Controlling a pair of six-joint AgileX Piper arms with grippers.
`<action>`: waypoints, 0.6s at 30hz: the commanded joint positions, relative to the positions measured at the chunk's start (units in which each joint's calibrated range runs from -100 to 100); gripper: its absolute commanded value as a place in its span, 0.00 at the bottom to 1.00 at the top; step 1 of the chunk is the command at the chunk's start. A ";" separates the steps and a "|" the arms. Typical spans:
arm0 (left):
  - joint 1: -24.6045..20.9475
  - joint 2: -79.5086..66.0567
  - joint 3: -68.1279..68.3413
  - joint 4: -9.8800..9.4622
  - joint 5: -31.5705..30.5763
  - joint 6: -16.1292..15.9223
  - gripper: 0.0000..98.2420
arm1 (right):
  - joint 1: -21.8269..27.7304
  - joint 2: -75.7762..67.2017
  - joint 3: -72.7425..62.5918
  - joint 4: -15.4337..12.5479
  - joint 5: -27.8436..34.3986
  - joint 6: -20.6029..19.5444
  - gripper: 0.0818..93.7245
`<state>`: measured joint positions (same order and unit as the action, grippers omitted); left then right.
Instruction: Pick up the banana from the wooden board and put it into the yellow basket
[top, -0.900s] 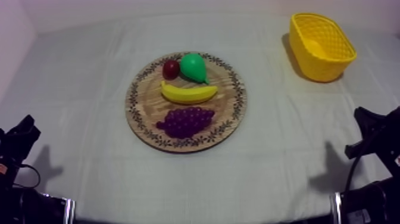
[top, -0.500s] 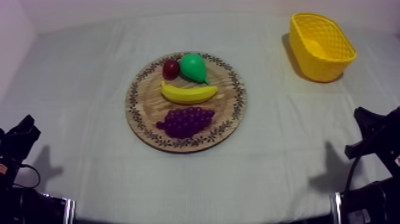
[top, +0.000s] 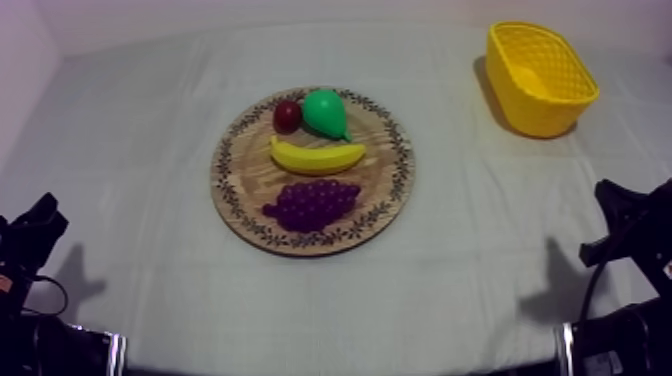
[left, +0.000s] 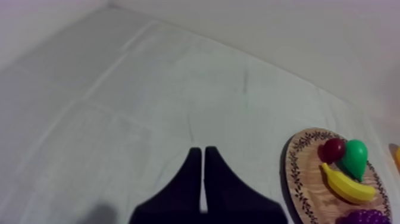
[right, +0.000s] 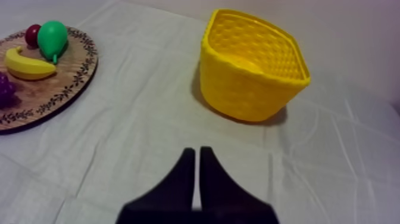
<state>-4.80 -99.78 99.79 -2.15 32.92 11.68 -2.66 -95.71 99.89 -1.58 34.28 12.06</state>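
Right wrist view has the right pincer (right: 197, 150) clenched on nothing above the tabletop (right: 149, 119). The yellow basket (right: 250, 77) is near ahead. The banana (right: 27, 65) lies farther off on the wooden board (right: 71, 89), between pear (right: 52, 37) and grapes (right: 5, 86). The left pincer (left: 203, 150) is clenched empty too. I judge the right arm suits better: unclench first, then descend across the banana's middle. Top view gives the whole grapes, which this wrist view cuts.
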 joint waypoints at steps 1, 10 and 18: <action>-0.01 -0.05 -0.01 -0.03 -0.02 0.02 0.00 | -0.02 -0.05 0.00 -0.01 0.00 -0.02 0.00; -0.01 -0.05 -0.01 -0.03 -0.02 0.02 0.00 | 0.01 -0.05 0.00 -0.01 0.00 -0.02 0.00; -0.01 -0.05 -0.01 -0.03 -0.02 0.02 0.00 | 0.27 -0.05 0.00 -0.01 0.00 -0.37 0.00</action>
<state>-4.80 -99.78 99.79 -2.15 32.92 11.68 -2.39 -95.71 99.89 -1.58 34.28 11.90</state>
